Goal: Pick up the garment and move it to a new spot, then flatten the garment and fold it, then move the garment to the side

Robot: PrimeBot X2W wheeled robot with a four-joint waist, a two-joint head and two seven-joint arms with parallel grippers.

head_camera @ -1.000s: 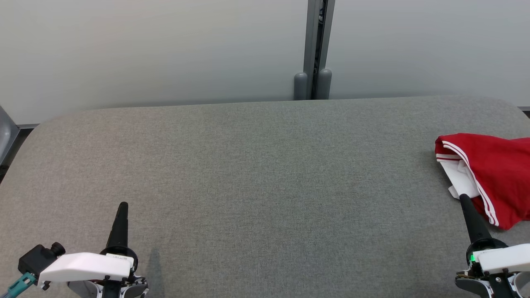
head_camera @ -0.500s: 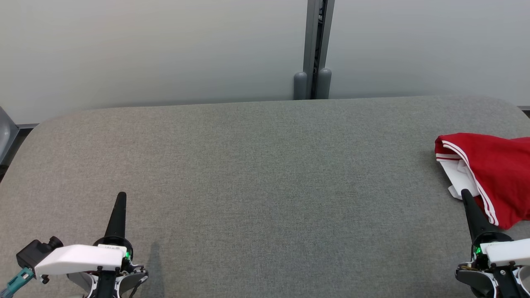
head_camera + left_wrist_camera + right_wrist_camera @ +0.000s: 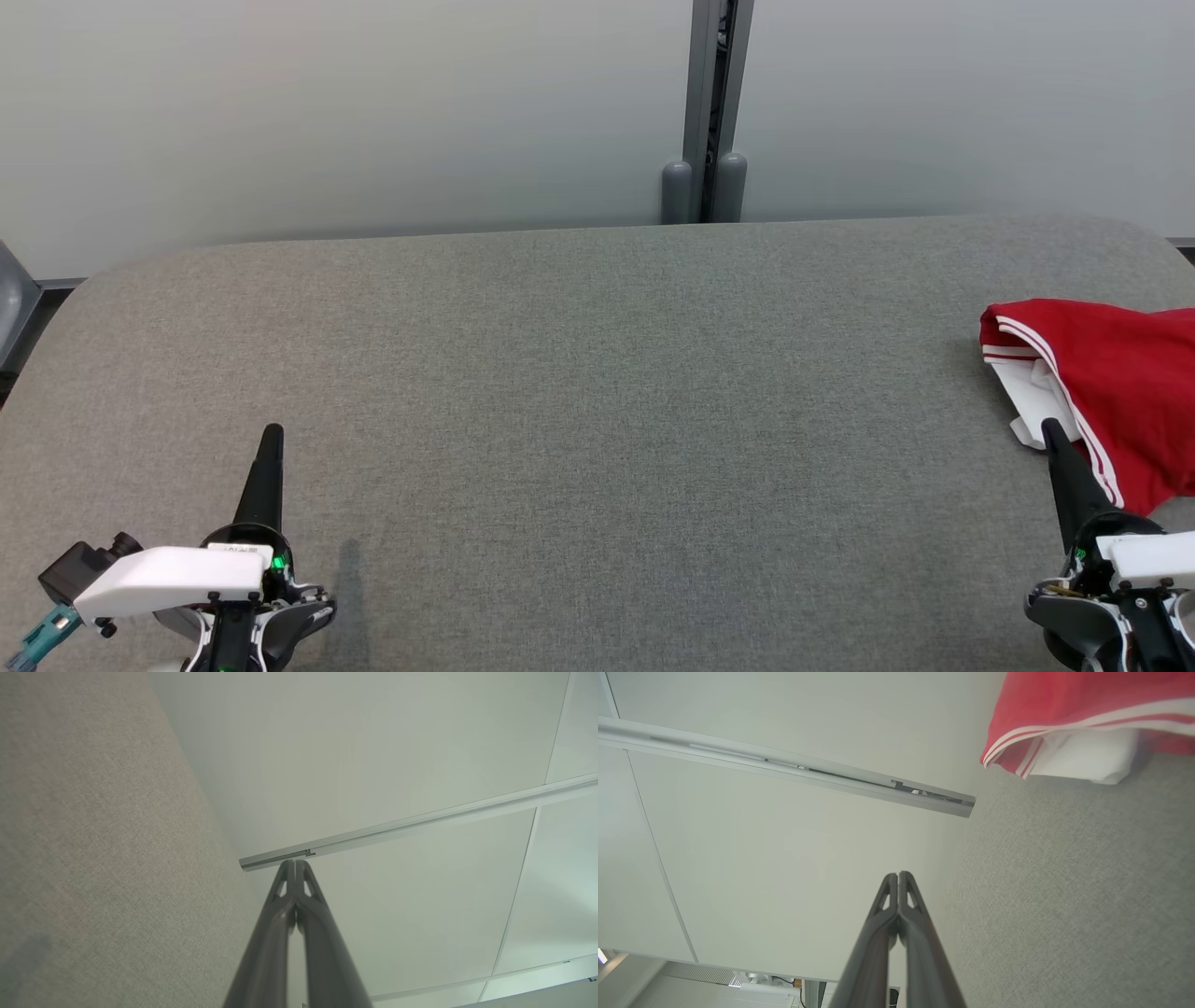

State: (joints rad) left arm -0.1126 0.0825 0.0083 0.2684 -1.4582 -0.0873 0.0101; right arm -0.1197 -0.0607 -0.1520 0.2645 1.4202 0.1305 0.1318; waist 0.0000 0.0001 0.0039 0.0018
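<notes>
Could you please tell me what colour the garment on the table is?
The garment is red with white stripes and a white inner part, clearest in the head view.

Your backdrop, plain and softly lit.
You've got a rounded grey fabric-covered table (image 3: 579, 373), pale matte wall panels (image 3: 327, 112) behind, a grey metal post (image 3: 714, 103) between them.

Garment (image 3: 1120, 392) on table (image 3: 597, 373) far right; right claw (image 3: 1049, 427) just before it; left claw (image 3: 272, 431) near-left.
</notes>
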